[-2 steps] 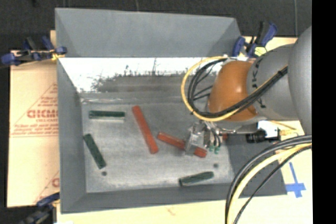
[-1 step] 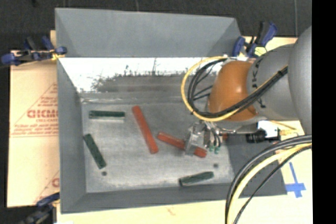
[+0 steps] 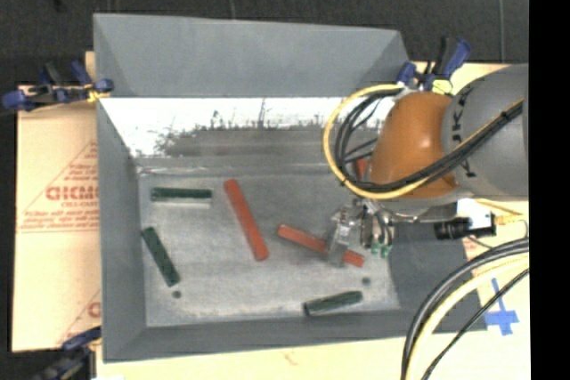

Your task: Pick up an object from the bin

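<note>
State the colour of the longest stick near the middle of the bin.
The stick is orange-red, seen in the camera view.

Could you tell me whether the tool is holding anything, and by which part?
It cannot be told. The tool is down over the short red stick, toward its right end, but the stick looks flat on the bin floor.

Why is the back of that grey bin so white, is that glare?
Camera view: yes, light glares off the bin's back wall, bleaching it white; same view, its right side beside the tool looks darker, likely shaded by the arm.
</note>
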You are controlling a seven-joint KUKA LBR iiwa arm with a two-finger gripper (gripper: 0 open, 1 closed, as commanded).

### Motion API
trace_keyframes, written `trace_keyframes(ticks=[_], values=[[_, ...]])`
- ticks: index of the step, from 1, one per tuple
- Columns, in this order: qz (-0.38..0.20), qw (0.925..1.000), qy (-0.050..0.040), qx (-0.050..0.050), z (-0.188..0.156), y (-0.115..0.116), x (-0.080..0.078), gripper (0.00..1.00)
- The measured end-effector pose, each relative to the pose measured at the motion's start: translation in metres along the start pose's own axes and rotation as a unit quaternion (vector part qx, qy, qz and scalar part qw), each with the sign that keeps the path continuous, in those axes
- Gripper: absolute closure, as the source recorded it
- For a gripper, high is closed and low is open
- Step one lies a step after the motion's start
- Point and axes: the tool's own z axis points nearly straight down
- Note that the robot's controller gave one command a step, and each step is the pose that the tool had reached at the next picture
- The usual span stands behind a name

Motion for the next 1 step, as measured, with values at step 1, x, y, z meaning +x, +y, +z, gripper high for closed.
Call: trace_keyframes(ticks=[1], values=[[0.026,0.9997,-0.0045,-0.001,-0.1402,0.0263,0.0256,1.0]])
